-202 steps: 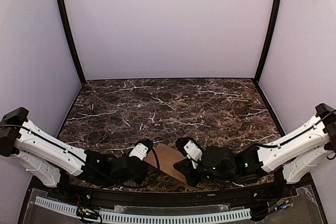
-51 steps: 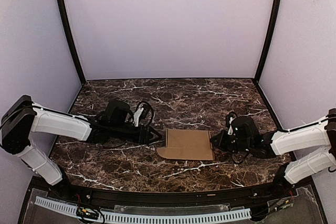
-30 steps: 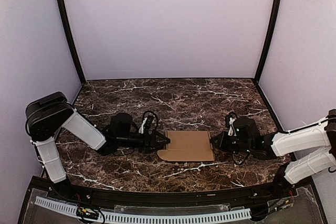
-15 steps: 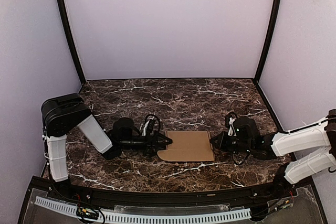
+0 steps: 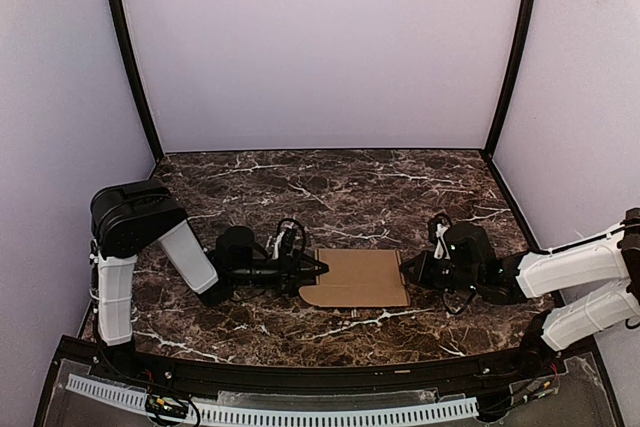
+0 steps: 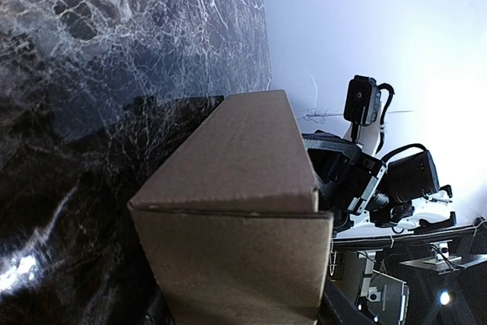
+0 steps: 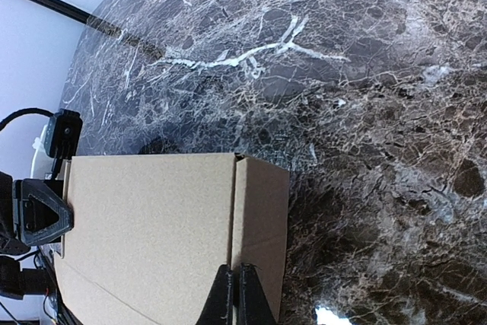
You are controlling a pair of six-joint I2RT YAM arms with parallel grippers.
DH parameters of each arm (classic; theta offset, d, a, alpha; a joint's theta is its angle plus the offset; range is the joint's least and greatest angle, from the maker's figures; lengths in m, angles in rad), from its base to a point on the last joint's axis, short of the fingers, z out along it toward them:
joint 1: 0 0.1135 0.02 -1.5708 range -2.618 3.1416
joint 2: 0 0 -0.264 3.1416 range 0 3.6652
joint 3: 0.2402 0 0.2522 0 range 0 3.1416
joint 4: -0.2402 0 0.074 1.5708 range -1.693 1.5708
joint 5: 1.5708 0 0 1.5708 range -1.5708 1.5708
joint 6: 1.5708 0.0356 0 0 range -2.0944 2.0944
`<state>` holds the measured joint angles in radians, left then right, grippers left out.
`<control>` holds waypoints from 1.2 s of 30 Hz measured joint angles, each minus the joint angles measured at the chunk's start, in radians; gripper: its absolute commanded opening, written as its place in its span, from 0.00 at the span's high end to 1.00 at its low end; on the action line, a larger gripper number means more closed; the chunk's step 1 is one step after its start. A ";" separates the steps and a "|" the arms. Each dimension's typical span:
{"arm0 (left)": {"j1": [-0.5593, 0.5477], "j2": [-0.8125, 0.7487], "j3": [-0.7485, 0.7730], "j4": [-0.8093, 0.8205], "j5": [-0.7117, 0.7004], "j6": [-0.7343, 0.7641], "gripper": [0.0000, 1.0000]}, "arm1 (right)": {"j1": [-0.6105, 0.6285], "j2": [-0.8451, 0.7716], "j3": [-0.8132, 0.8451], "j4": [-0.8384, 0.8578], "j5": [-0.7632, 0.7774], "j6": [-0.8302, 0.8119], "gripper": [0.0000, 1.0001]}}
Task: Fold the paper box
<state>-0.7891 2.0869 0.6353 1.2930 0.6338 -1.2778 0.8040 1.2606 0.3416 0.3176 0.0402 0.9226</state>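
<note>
Marble tabletop (image 5: 330,197) w/ 1 tan paper box (image 5: 360,277) lying betw. 2 claws. Right claw (image 5: 405,272) clenched on box edge at its fingertips; left claw (image 5: 316,269) at opposite edge, grip state cannot be told.

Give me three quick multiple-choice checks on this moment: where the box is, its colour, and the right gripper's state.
1. Where does the paper box lie?
A. on the table, between the two grippers
B. against the back wall
C. on the front rail

2. What colour is it?
A. white
B. tan-brown
C. blue

3. The right gripper is:
A. wide open above the box
B. shut on the box's edge
C. out of view

Answers:
1 A: the left gripper and the right gripper sit at its two ends.
2 B: it shows as plain brown card in every view.
3 B: the right wrist view shows its fingers pinched on the edge.
</note>
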 measured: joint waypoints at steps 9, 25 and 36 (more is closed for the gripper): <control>0.002 0.011 -0.026 0.070 -0.016 -0.055 0.77 | -0.002 -0.024 0.028 -0.098 -0.022 -0.131 0.59; 0.014 -0.010 -0.170 0.257 -0.071 -0.219 0.89 | 0.027 -0.330 0.175 -0.347 -0.140 -0.700 0.31; 0.039 -0.222 -0.258 0.140 -0.061 -0.225 0.95 | 0.133 -0.408 0.229 -0.399 -0.209 -1.179 0.16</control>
<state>-0.7498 1.8645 0.3775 1.4326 0.5724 -1.5028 0.9367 0.8524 0.5705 -0.0818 -0.1692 -0.2565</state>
